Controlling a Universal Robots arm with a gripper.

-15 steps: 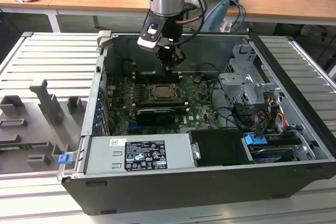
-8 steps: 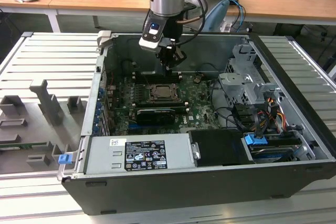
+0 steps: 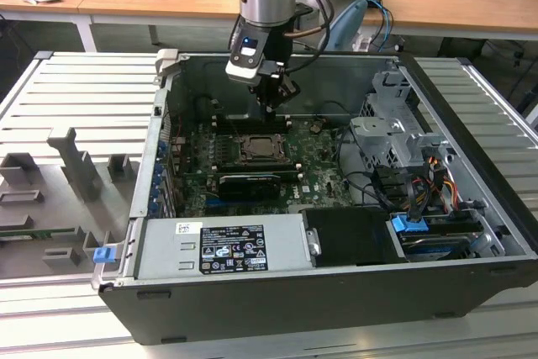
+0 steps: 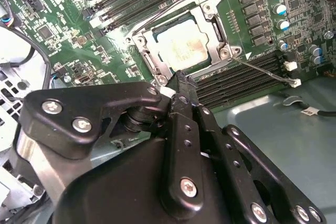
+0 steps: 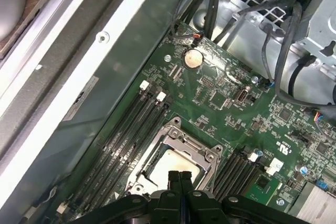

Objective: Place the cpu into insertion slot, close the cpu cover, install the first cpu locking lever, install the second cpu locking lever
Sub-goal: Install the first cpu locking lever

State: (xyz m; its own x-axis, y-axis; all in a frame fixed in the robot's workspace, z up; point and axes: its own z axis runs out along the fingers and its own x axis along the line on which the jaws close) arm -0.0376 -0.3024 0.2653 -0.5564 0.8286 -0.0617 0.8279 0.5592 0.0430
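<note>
The gripper [image 4: 178, 78] has its fingers pressed together on nothing, tips just above the near edge of the socket. Beyond them the cpu [image 4: 181, 45] lies flat in the insertion slot [image 4: 148, 62], with the cover [image 4: 211, 18] down around it (two steps look done). Farther off, a thin lever [image 4: 262, 69] juts over the memory slots [image 4: 252, 80]; I judge the latching not yet done.

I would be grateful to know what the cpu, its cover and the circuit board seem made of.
The cpu: probably metal-topped, matt pale silver-grey with a dull sheen. The cpu cover: seemingly stamped metal, bright silvery with glinting edges. The circuit board: probably laminate under glossy green coating, catching light.
</note>
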